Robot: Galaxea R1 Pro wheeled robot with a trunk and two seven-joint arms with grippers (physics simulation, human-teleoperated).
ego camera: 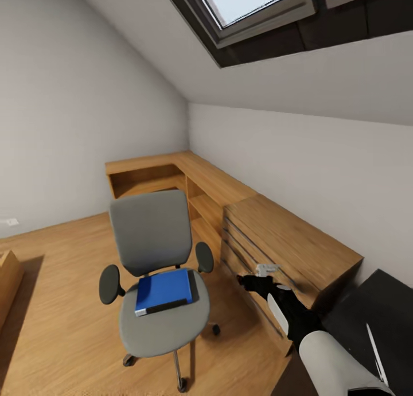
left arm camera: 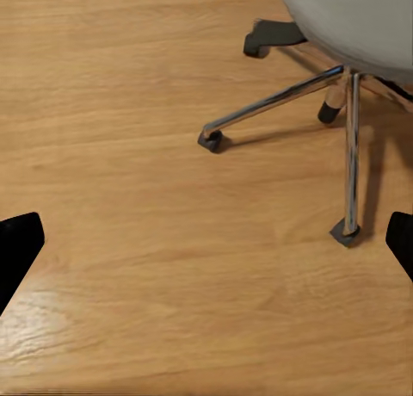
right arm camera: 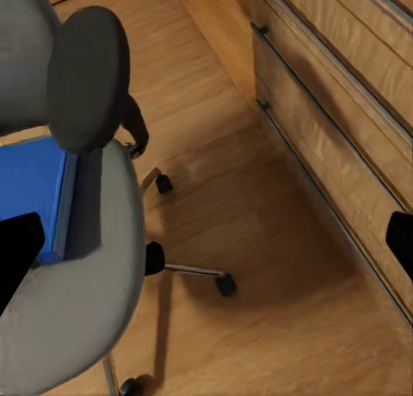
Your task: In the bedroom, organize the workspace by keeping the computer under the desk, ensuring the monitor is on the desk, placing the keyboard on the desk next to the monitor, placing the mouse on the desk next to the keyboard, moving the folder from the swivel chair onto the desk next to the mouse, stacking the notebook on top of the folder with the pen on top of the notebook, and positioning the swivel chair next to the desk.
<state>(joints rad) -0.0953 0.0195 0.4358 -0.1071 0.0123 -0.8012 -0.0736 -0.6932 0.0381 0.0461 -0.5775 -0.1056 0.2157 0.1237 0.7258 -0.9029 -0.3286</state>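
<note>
Head view shows the blue folder lying flat on the seat of the grey swivel chair, which stands on the wooden floor beside a light wooden drawer unit. The right gripper hovers just beside the chair's armrest with fingers spread wide. The left gripper is also wide apart, above bare floor near the chair's chrome base.

I see open floor left of chair. Narrow gap between chair and wooden drawers; my right gripper sits there. Armrests flank folder; above it, free.
</note>
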